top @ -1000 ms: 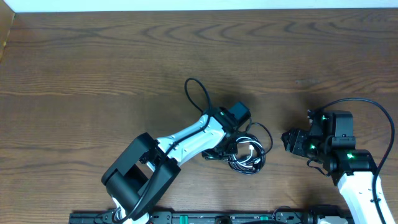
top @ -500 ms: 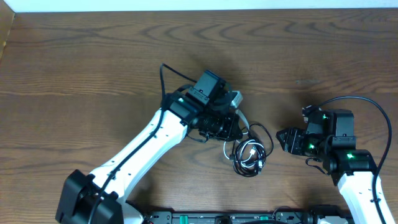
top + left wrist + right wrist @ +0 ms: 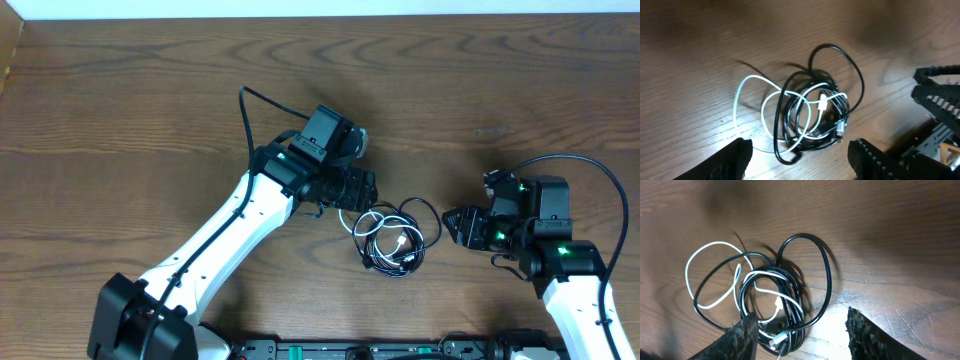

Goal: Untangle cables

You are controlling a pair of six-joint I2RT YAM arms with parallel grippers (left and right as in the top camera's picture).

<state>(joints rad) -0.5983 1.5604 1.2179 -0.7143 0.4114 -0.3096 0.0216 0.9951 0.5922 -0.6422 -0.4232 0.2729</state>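
The left gripper (image 3: pixel 802 159) is holding its two black fingers (image 3: pixel 737 156) apart with nothing clamped between them. It is hovering over the dark brown wooden table (image 3: pixel 150 100), and in the overhead view this left gripper (image 3: pixel 362 190) is sitting just beside the small looped bundle of thin cords (image 3: pixel 392 245), which is lying at about its 4 o'clock.

In the left wrist view the bundle is resting flat on the wood. The thin white cord (image 3: pixel 751 77) is throwing a loose loop out toward 10 o'clock, and the thin black cord (image 3: pixel 832 47) is arching a loop toward 1 o'clock. The rest is coiling tightly together at the centre, where a small white plug end (image 3: pixel 822 105) is showing.

The right gripper (image 3: pixel 800 336) is also keeping its fingers (image 3: pixel 867 330) spread, gripping nothing. Seen from overhead, the right gripper (image 3: pixel 462 225) is pointing toward 9 o'clock at the bundle, near it but apart from it. In the right wrist view the white cord's loop is reaching toward 9 o'clock and the black cord's loop toward 12 o'clock.

A thick black wire (image 3: pixel 590 165) is curving over the white right arm (image 3: pixel 575 300), and another (image 3: pixel 245 110) is rising from the white left arm (image 3: pixel 230 235).
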